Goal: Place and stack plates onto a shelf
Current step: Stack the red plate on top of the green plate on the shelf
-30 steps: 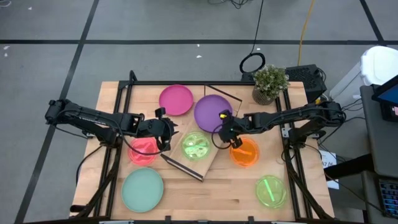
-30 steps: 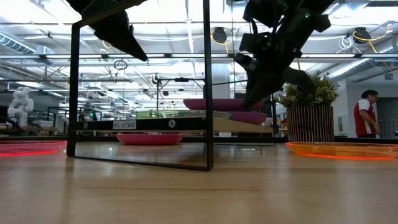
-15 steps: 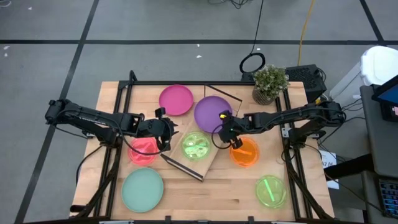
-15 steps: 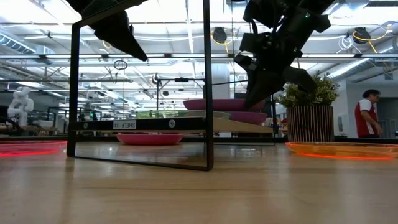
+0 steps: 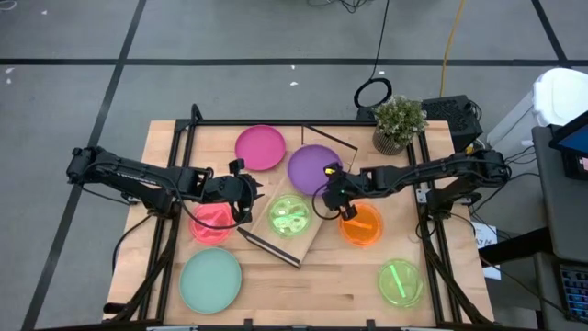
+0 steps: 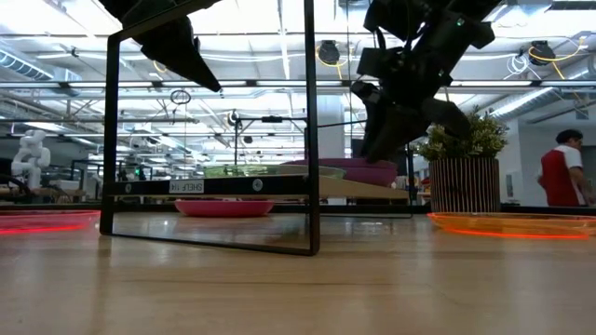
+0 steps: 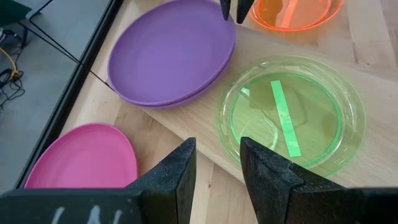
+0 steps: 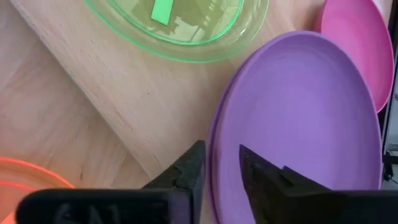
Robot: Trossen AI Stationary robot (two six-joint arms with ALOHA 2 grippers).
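Observation:
The purple plate [image 5: 313, 166] lies on the far end of the light-wood shelf [image 7: 199, 124]. A translucent lime plate [image 5: 289, 217] lies on the shelf's near end. My right gripper [image 8: 222, 171] is at the purple plate's rim on the side facing the orange plate [image 5: 361, 226], opening. My left gripper [image 7: 217, 165] hovers open between the red plate [image 5: 212, 221] and the shelf, touching nothing. The magenta plate [image 5: 260, 147], the mint plate [image 5: 210, 280] and a second lime plate [image 5: 401, 281] lie flat on the table. My right gripper is letting go of the purple plate's rim [image 8: 217, 146] between its two fingers, one over the plate's top face and one on the outer side, above the shelf wood. The fingers come from the table's right, slanting down. The plate lies roughly level on the shelf board.
A potted plant [image 5: 399, 122] stands at the far right corner. The shelf's black frame [image 6: 309, 130] rises above the board at both ends. A person moves in the room beyond the table. Bare tabletop shows along the near edge between the mint and lime plates.
In the low view the purple plate's raised edge has come down, and the plate now sits lower and level on the shelf. My right gripper has stayed at its rim. My left arm has kept still.

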